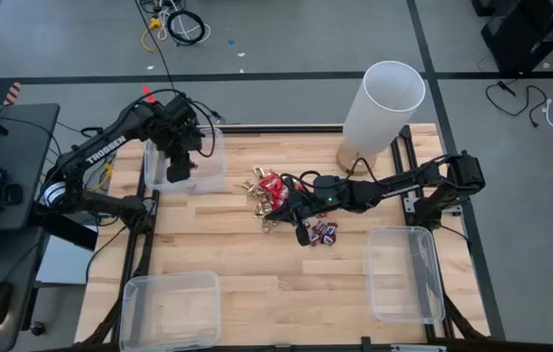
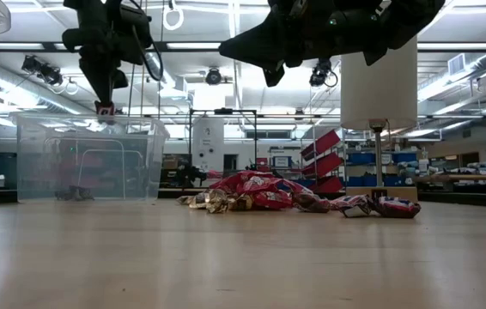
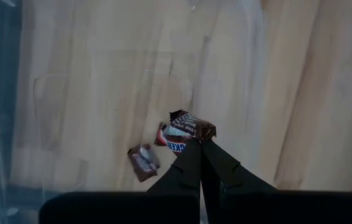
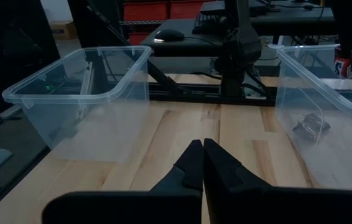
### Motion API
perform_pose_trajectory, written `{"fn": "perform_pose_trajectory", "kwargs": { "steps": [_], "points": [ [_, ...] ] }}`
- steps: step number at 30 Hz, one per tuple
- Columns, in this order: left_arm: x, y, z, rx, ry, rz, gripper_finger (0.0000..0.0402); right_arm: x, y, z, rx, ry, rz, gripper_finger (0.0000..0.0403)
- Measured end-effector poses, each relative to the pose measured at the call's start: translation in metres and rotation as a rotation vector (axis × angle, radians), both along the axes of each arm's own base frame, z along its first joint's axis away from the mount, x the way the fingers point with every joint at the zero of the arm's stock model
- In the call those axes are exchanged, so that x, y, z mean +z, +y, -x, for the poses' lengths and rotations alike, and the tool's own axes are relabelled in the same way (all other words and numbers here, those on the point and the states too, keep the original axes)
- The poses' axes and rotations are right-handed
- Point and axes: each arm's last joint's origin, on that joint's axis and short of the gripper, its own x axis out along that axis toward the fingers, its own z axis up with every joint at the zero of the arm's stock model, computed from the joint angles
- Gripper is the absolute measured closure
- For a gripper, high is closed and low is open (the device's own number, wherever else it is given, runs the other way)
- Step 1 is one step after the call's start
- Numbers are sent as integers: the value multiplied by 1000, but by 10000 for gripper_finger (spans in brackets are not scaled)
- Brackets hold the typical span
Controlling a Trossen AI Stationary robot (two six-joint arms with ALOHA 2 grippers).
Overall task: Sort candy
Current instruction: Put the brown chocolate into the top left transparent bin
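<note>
Hovering above the clear plastic bin [image 1: 187,164] at the far left of the pale wooden surface [image 1: 257,264], my left claw [image 3: 201,142] has its dark fingers pressed together. Just past their tips, in the left wrist view, I see a dark brown wrapped mini bar [image 3: 191,124]; whether the tips pinch it or it lies on the bin floor below them I cannot tell. A red, white and blue wrapped piece [image 3: 171,142] touches that bar, and another small brown wrapped bar [image 3: 143,162] lies just beside them on the bin floor.

My right claw [image 4: 202,144] is pressed together with nothing between its fingers. From above, it sits over the middle of the surface, above the heap of mixed candy in shiny red packets, gold foil and dark wrappers [image 1: 281,200]. That heap rests on the surface, near the centre, well apart from all bins.

A second clear plastic bin [image 1: 171,305] stands at the near left corner and a third clear plastic bin [image 1: 404,274] at the near right. A tall white cylinder on a wooden base [image 1: 382,110] stands at the far right.
</note>
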Motion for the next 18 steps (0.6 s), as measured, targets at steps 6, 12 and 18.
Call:
{"fn": "perform_pose_trajectory", "kwargs": {
  "steps": [6,12,18],
  "points": [
    [0,1,1,8,22,-26,401,0,0,0,0,0,0,403],
    [-1,0,1,30,24,-12,401,0,0,0,0,1,-1,403],
    [-19,-2,3,36,56,57,401,0,3,0,8,0,-1,403]
  ]
}}
